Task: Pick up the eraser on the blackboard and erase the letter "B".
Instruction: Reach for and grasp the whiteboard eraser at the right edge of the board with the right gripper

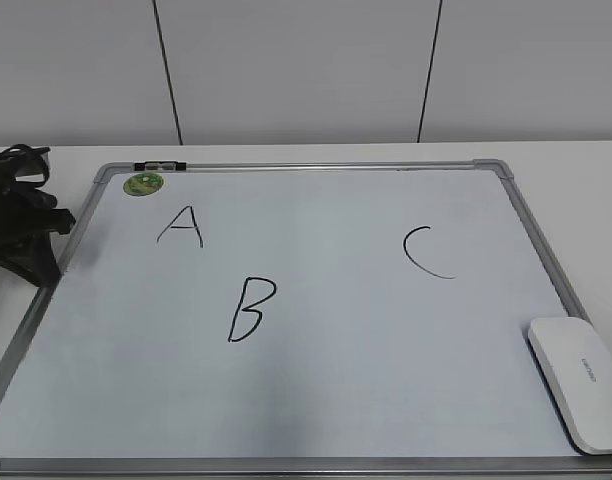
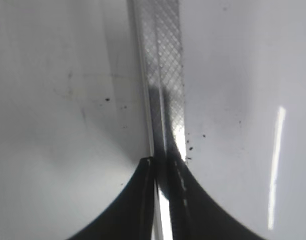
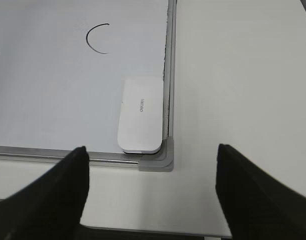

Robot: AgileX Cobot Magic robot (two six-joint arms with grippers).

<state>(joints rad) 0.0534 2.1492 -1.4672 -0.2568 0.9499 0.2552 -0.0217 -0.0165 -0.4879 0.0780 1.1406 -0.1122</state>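
The blackboard [image 1: 316,400] is a white dry-erase board with a silver frame, lying flat on the table. The letter "B" [image 1: 250,309] is black and sits left of centre, below the "A" [image 1: 182,228]; the "C" [image 1: 427,252] is at the right. The white eraser [image 1: 580,380] lies in the board's near right corner; it also shows in the right wrist view [image 3: 141,114]. My right gripper [image 3: 152,187] is open and empty, hovering over the table in front of that corner. My left gripper [image 2: 165,165] is shut over the board's left frame edge [image 2: 165,75].
A small round green magnet [image 1: 144,183] sits at the board's far left corner, beside a black clip [image 1: 160,166] on the frame. My left arm [image 1: 21,215] is a dark mass at the left edge. A grey corner piece [image 3: 160,161] borders the eraser.
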